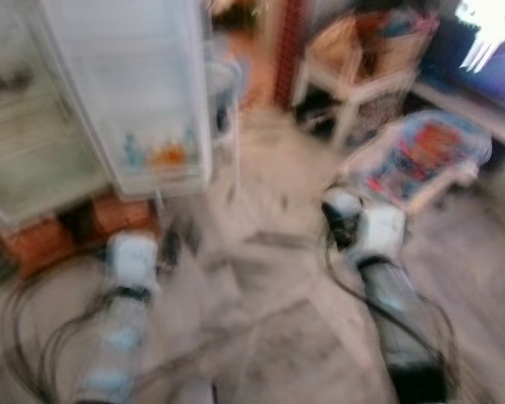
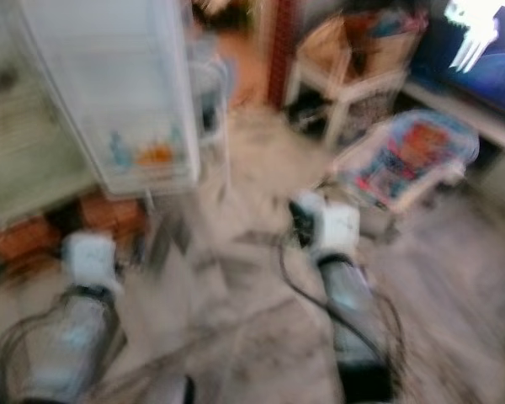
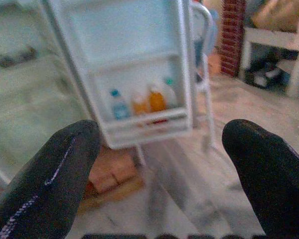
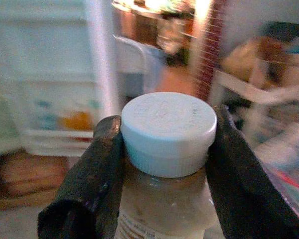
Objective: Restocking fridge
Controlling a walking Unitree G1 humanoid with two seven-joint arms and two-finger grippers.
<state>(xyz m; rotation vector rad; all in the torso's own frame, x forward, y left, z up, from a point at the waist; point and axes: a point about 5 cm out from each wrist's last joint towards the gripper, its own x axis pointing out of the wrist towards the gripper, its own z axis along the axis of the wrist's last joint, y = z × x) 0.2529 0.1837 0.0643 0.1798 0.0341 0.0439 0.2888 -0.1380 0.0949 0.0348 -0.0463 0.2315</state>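
- Nearest my lens, the clear plastic bottle with a pale blue screw cap (image 4: 167, 132) sits clamped at the neck between the right gripper (image 4: 164, 164) fingers.
- The left gripper (image 3: 159, 169) hangs spread wide and empty, aimed at the open white fridge door (image 3: 134, 74).
- Its bottom door rack (image 3: 144, 124) already carries small bottles; I'd steer to the free end.
- The head views are blurred, so I'd settle before reaching and keep the bottle upright.

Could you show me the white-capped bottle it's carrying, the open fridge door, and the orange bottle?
White-capped clear bottle (image 4: 165, 130), right wrist view, cap.
Open white fridge door (image 3: 124, 35), left wrist view, inner panel.
Orange bottle (image 3: 157, 99), left wrist view, body.
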